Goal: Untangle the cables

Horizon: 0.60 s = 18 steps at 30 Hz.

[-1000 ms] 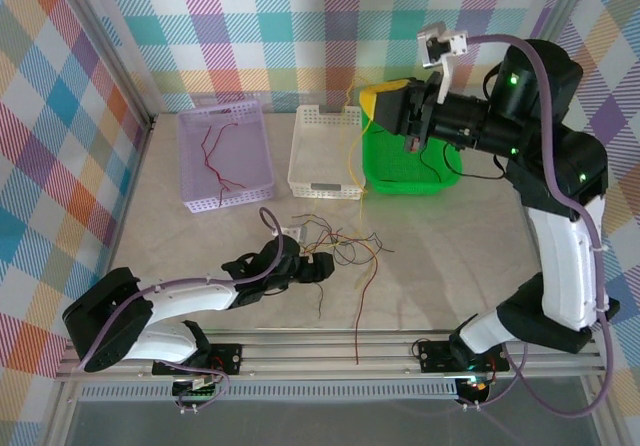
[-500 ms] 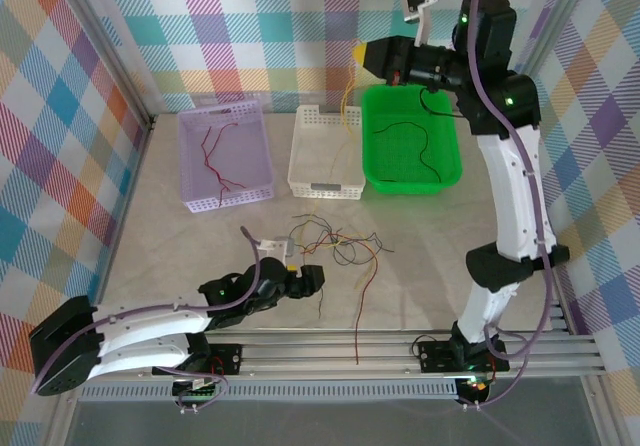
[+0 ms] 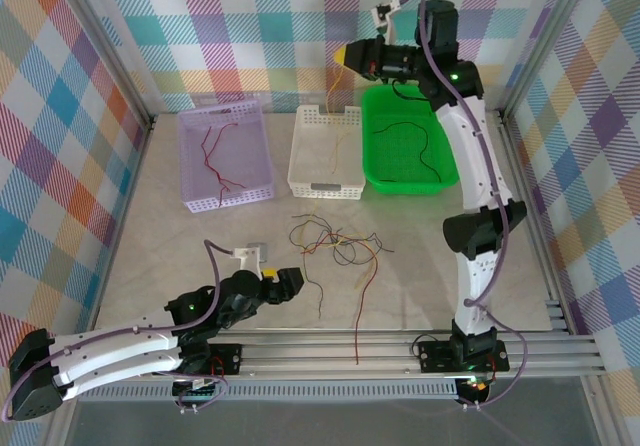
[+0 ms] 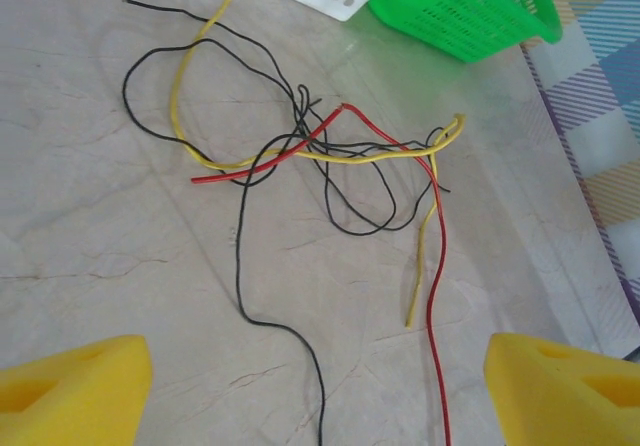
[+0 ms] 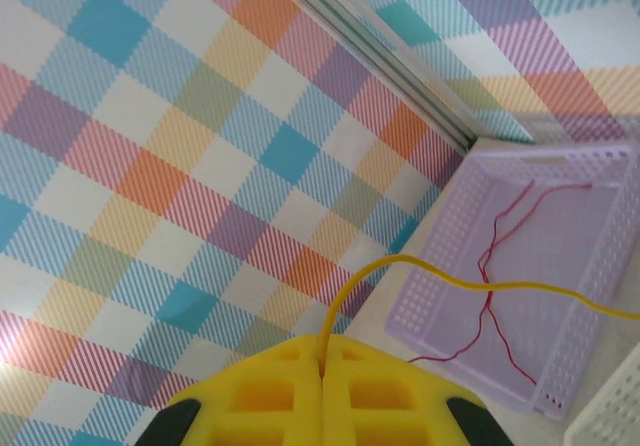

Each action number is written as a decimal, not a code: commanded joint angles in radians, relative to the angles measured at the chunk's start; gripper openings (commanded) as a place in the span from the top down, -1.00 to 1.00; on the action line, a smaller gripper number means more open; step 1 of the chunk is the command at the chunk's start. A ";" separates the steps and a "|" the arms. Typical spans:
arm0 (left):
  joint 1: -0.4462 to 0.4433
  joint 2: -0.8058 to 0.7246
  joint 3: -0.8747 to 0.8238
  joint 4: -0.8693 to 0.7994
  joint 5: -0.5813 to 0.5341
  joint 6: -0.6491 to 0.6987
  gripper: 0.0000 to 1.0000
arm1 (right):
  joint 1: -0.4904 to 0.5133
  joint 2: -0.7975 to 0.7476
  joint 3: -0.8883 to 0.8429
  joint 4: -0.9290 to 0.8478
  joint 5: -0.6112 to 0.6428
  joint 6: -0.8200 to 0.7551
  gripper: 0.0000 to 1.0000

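The cables lie as a loose tangle (image 3: 335, 246) of black, yellow and red wires on the table; in the left wrist view the tangle (image 4: 330, 156) spreads ahead of the fingers. My left gripper (image 3: 288, 284) sits low, to the near left of the tangle, open, with a black and a red wire on the table between its yellow pads (image 4: 75, 386). My right gripper (image 3: 345, 58) is raised high at the back, shut on a yellow cable (image 5: 400, 264) that hangs down toward the white basket (image 3: 325, 188).
A lilac basket (image 3: 262, 146) at the back left holds red wires (image 5: 500, 256). A green basket (image 3: 410, 188) at the back right holds a black wire. One long red wire (image 3: 362, 306) runs toward the front rail. Plaid walls enclose the table.
The right arm came down and swung left from over the green basket to above the white one, carrying the yellow cable. The left arm drew back toward the near left, away from the tangle.
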 commanded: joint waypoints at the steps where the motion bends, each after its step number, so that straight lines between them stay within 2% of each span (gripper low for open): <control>1: -0.012 -0.031 -0.019 -0.059 -0.039 -0.023 -0.72 | -0.002 0.045 0.012 -0.007 -0.009 -0.016 1.00; 6: -0.012 -0.043 -0.017 -0.067 -0.038 -0.023 -0.72 | 0.009 0.097 -0.045 -0.044 0.086 -0.096 1.00; 12: -0.013 -0.039 -0.018 -0.067 -0.043 -0.028 -0.73 | 0.053 0.168 -0.054 -0.151 0.268 -0.248 1.00; 18: -0.011 -0.020 -0.015 -0.066 -0.046 -0.028 -0.73 | 0.066 0.218 -0.103 -0.162 0.356 -0.291 1.00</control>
